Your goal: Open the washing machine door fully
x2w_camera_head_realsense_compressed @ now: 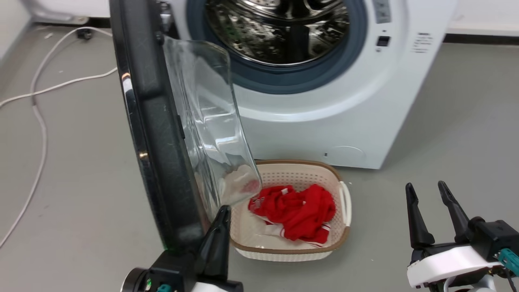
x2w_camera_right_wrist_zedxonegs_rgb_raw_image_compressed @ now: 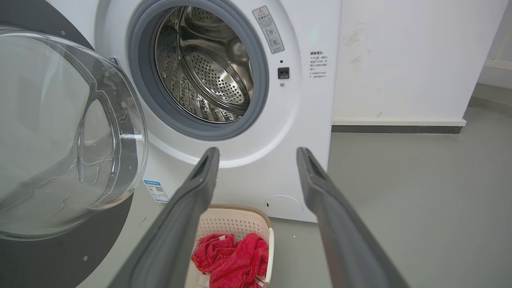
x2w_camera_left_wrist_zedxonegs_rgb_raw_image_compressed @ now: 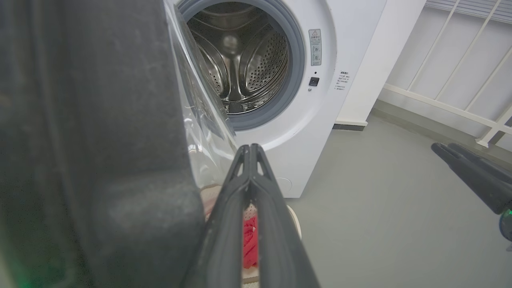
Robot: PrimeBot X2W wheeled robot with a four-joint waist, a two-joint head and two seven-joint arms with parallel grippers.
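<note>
The washing machine door (x2w_camera_head_realsense_compressed: 156,134) stands swung out from the white machine (x2w_camera_head_realsense_compressed: 324,121), edge-on to me, its black rim to the left and its clear glass bowl (x2w_camera_head_realsense_compressed: 206,121) bulging right. The steel drum opening (x2w_camera_head_realsense_compressed: 279,32) is uncovered. My left gripper (x2w_camera_head_realsense_compressed: 224,209) is shut with nothing held, its tips just under the bowl's lower edge beside the door's inner face; I cannot tell whether it touches. In the left wrist view the shut fingers (x2w_camera_left_wrist_zedxonegs_rgb_raw_image_compressed: 250,147) rise beside the black door (x2w_camera_left_wrist_zedxonegs_rgb_raw_image_compressed: 100,140). My right gripper (x2w_camera_head_realsense_compressed: 429,194) is open and apart at the lower right, facing the drum (x2w_camera_right_wrist_zedxonegs_rgb_raw_image_compressed: 258,152).
A cream laundry basket (x2w_camera_head_realsense_compressed: 292,172) with red cloth (x2w_camera_head_realsense_compressed: 296,211) sits on the floor before the machine, right of the door's lower edge. White cables (x2w_camera_head_realsense_compressed: 40,121) trail over the grey floor at the left. A white wall (x2w_camera_right_wrist_zedxonegs_rgb_raw_image_compressed: 400,60) stands right of the machine.
</note>
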